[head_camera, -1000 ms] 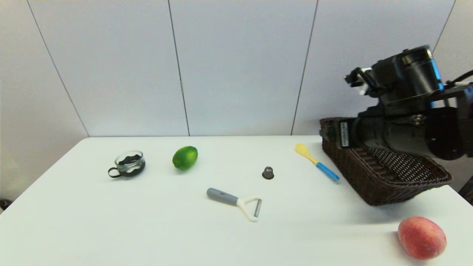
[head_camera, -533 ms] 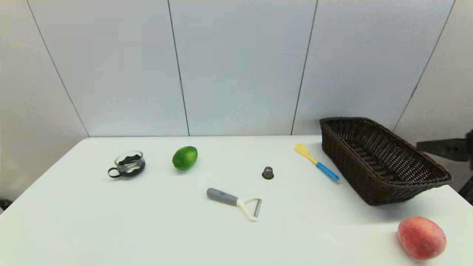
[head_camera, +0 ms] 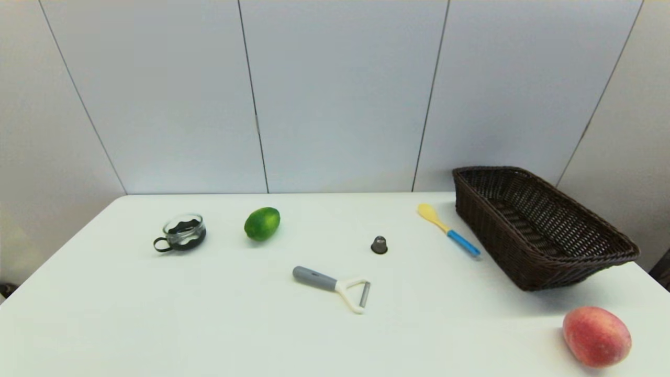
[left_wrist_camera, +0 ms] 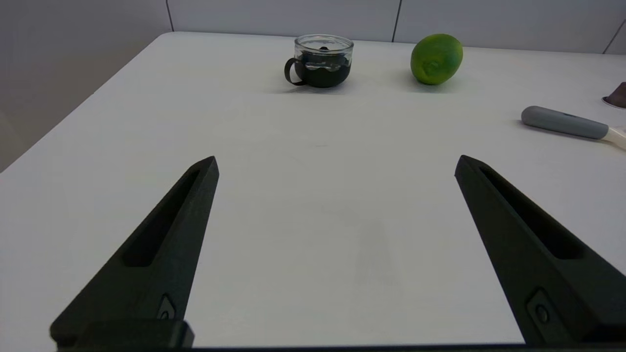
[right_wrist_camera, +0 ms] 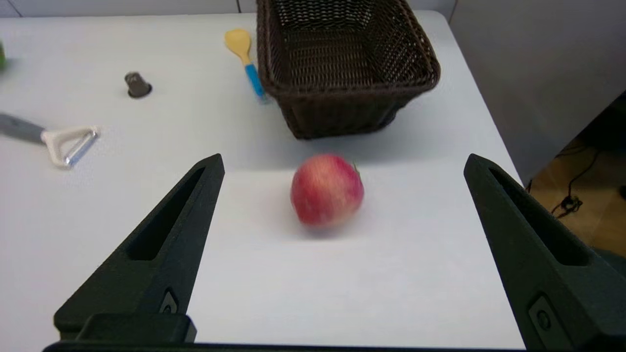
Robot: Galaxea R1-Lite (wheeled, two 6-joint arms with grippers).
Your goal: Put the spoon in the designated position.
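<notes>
One spoon [head_camera: 447,229] flat on the white table [head_camera: 209,324], just beside the long left wall of the dark wicker basket [head_camera: 544,262], not touching it as far as can be told. Long axis diagonal, roughly parallel to that basket wall: pale yellow bowl toward the back wall, bright blue handle end toward the robot. In the right wrist view, blue tip of the spoon [right_wrist_camera: 246,58] close against the basket's corner [right_wrist_camera: 293,117], gap there hard to judge.

Left of the basket, beyond the spoon, a small dark capsule [head_camera: 379,244]; nearer the robot from that, a grey-handled white peeler [head_camera: 335,285], cut off in both wrist views: handle only in the left [left_wrist_camera: 567,123], head and part of the handle in the right [right_wrist_camera: 63,142]. Further left from the basket, a green lime [head_camera: 261,223] and a glass cup with dark holder [head_camera: 181,233]. On the robot's side of the basket, well apart from the spoon, a red peach-like fruit [head_camera: 596,336], blurred in the right wrist view [right_wrist_camera: 326,189].

Neither arm visible from the head camera. Left gripper [left_wrist_camera: 336,164] spread wide over bare table, holding nothing. Right gripper [right_wrist_camera: 345,161] likewise spread wide, empty, hovering short of the fruit, basket beyond.
</notes>
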